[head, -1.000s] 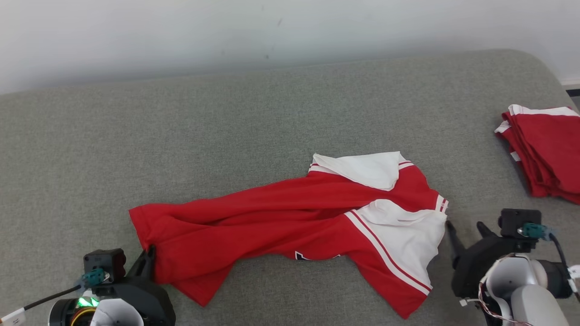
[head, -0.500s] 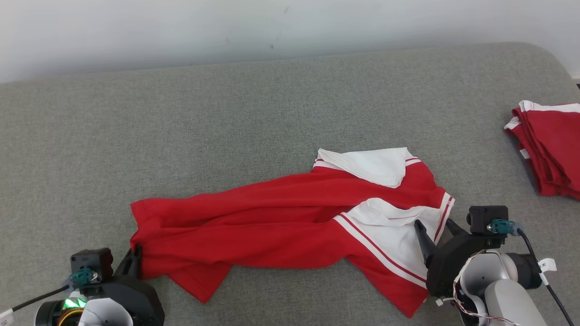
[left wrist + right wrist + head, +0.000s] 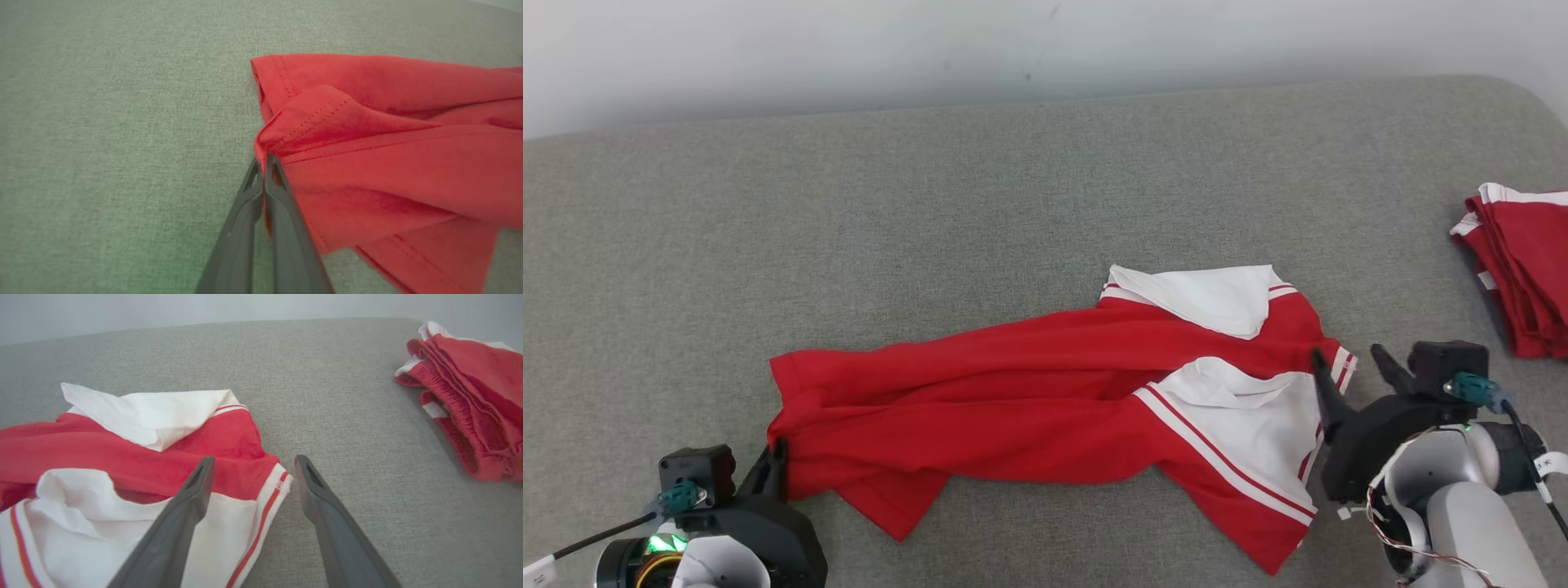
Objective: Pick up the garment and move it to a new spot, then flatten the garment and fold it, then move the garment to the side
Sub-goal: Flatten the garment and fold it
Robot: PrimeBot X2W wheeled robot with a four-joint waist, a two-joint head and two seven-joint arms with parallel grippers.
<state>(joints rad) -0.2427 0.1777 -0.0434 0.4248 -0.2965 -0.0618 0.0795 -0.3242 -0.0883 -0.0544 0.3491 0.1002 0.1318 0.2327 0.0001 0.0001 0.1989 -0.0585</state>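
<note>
Flattening step. The garment [image 3: 1045, 408] lies rumpled mid-worktop [image 3: 931, 204], toward the near edge. The left gripper [image 3: 776, 461] is clamped on its red hem. The right gripper [image 3: 1346, 356], jaws apart, brackets the striped corner. Next, by judgement: close right, then draw the 2 ends apart.

surface: grey fabric pad [image 3: 1013, 180] | on it: 1 crumpled red-white garment [image 3: 1029, 392], centre | 1 folded red pile [image 3: 1531, 269], right edge

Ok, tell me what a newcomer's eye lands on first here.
A rumpled red-and-white shirt sprawls across the grey fabric surface. The left gripper is shut on its red hem at lower left; the right gripper stands open at its striped edge. Folded red garments sit far right.
</note>
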